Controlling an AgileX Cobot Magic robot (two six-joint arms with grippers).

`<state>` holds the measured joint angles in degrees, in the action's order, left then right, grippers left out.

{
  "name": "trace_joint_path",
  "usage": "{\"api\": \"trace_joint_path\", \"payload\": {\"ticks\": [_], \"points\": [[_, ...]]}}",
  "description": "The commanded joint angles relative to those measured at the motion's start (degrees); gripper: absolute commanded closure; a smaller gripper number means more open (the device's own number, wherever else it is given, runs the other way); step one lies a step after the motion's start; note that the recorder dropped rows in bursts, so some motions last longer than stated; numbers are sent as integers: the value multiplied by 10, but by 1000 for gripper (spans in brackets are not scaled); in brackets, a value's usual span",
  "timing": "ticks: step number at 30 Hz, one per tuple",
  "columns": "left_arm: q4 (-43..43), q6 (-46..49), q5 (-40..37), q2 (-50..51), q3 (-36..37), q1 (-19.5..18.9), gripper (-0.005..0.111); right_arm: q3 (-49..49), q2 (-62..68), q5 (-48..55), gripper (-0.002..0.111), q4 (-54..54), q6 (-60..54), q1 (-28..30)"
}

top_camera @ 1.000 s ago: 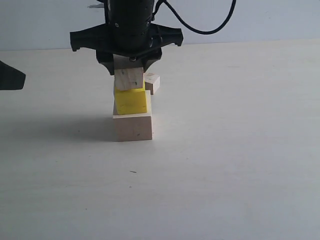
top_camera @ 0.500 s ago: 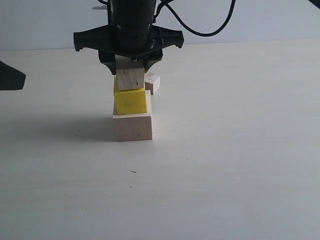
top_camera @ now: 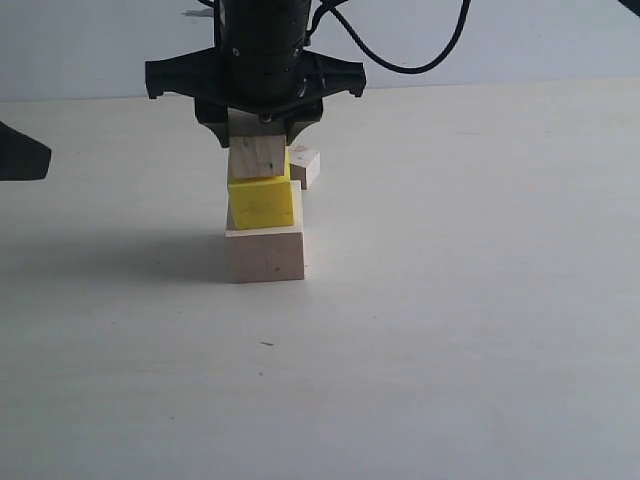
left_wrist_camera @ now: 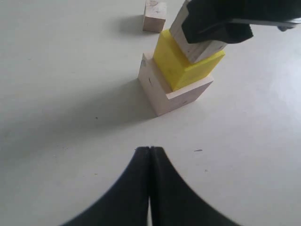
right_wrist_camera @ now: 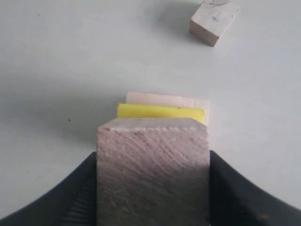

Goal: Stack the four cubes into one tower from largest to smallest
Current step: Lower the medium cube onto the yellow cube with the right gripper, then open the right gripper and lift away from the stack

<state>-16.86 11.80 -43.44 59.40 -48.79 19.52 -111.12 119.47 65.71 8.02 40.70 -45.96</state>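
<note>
I read the stack as standing upright on the desk (top_camera: pixel 450 300), its long axis vertical. The large wooden cube (top_camera: pixel 265 254) sits flat at the bottom, one face square to the exterior camera. The yellow cube (top_camera: pixel 262 203) rests on it, set toward the left of that view so that a strip of the large cube's top shows bare on the right. The medium wooden cube (top_camera: pixel 258 157) is over the yellow one, nearly level. Its lower edge meets the yellow top in the exterior view, though I cannot tell whether its full weight is down.

The right gripper (top_camera: pixel 260 135) comes down at a tilt from above and pinches the medium wooden cube on two opposite sides, its jaws held apart by the width of that block. In the right wrist view the block's grainy top face fills the space between the black fingers (right_wrist_camera: pixel 80 197), with slivers of yellow and pale wood showing beyond it.

The tiny wooden cube (top_camera: pixel 304 165) lies on the desk just behind and to the right of the stack, apart from it.

The left gripper (left_wrist_camera: pixel 149 153) has its fingers pressed together tip to tip, above the desk near the stack and touching none of the cubes.
</note>
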Motion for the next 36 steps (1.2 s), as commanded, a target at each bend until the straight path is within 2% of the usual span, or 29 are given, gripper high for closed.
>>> {"api": "trace_joint_path", "payload": {"ticks": [1, 8, 17, 36], "points": [[-3, -2, 1, 3, 2, -1, 107, -2, -8, -9, 88, 2, 3, 3], [-3, 0, 1, 3, 2, -1, 107, -2, -8, 5, 60, 2, 4, 3], [-3, 0, 1, 3, 2, -1, 107, -2, -8, 5, 39, -1, 4, 3], [-3, 0, -1, 3, 2, -1, 107, -2, -8, 33, 37, -47, 4, 3]]}}
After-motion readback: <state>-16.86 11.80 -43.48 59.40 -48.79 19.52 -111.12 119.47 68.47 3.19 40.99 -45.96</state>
